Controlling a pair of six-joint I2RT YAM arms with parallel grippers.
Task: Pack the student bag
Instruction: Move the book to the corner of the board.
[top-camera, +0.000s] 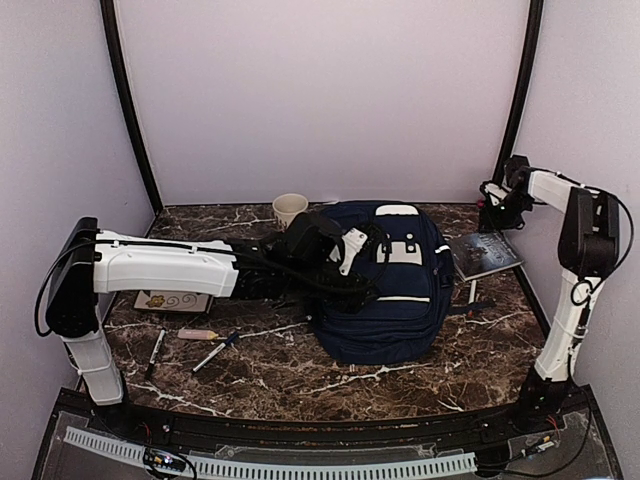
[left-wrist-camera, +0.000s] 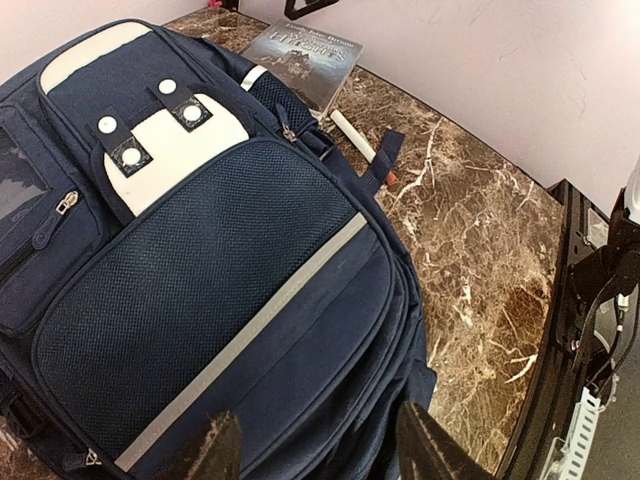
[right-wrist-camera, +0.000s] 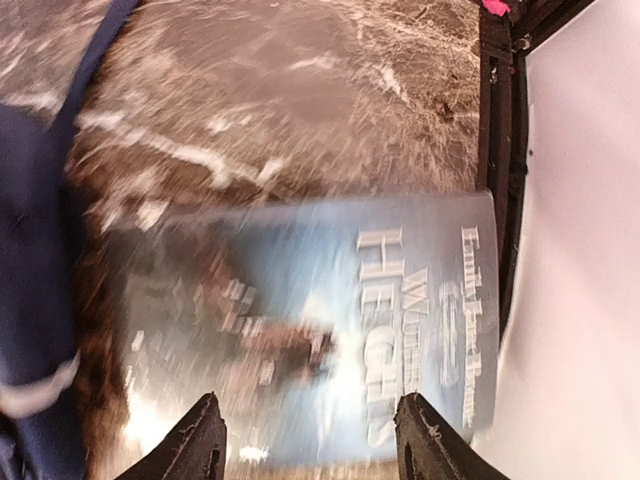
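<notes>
Left gripper (left-wrist-camera: 318, 450), jaws apart and empty, over the student bag (left-wrist-camera: 230, 260) at frame centre; right gripper (right-wrist-camera: 312, 445), jaws apart, over the book (right-wrist-camera: 330, 300).

The large navy-blue fabric backpack (left-wrist-camera: 230, 260) has white stripes and patch; the brown marble tabletop (top-camera: 300, 375) shows white veins; the flat grey-blue book (left-wrist-camera: 305, 50) bears white lettering.
</notes>
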